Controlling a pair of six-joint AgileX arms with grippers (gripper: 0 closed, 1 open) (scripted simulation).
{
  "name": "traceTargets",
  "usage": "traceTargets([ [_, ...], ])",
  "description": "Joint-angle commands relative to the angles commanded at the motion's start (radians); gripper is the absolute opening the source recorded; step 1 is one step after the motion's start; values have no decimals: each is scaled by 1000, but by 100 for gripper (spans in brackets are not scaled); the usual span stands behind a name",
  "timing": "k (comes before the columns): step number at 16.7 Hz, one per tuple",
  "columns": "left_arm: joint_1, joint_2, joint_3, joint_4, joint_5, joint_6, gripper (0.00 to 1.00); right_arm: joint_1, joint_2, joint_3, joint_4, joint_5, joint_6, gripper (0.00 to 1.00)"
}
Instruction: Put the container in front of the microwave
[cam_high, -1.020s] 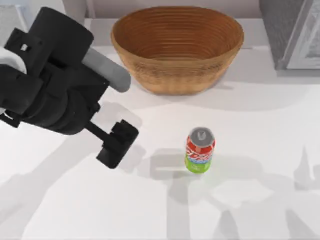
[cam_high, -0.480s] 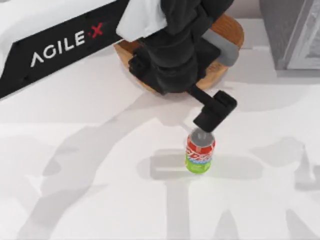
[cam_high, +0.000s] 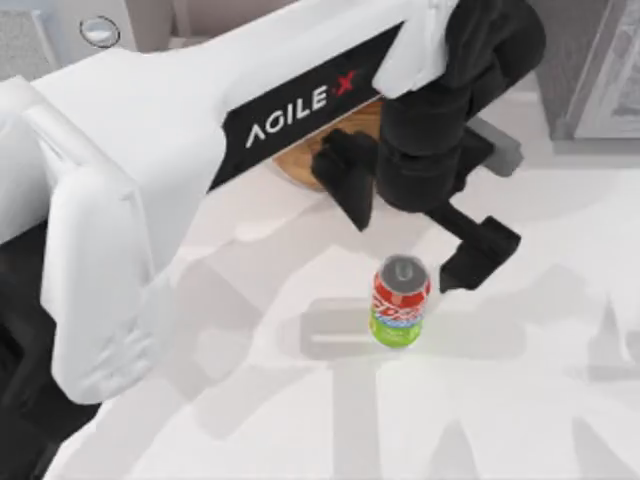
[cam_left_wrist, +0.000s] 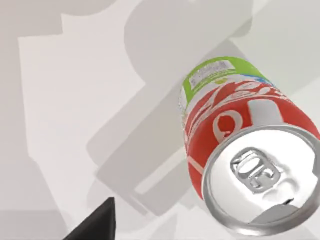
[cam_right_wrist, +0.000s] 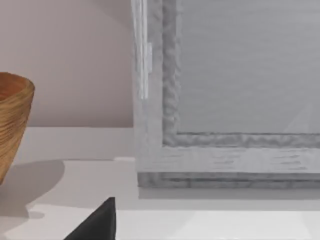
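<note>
Left gripper (cam_high: 478, 255) just beside upright container (cam_high: 400, 302), empty.

Left arm stretched across the table from the left, its gripper (cam_high: 478, 255) low and angled down-right.

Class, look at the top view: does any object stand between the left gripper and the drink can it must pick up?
Nothing visible does. The left gripper hangs just to the right of the can, with only bare table between them. The woven bowl sits behind, under the arm, out of that gap.
</note>
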Motion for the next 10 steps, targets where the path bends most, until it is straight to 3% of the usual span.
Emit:
traceTargets([
  [10,1,19,-24,26,0,-2,100,0,0,0,0,0,0,100],
])
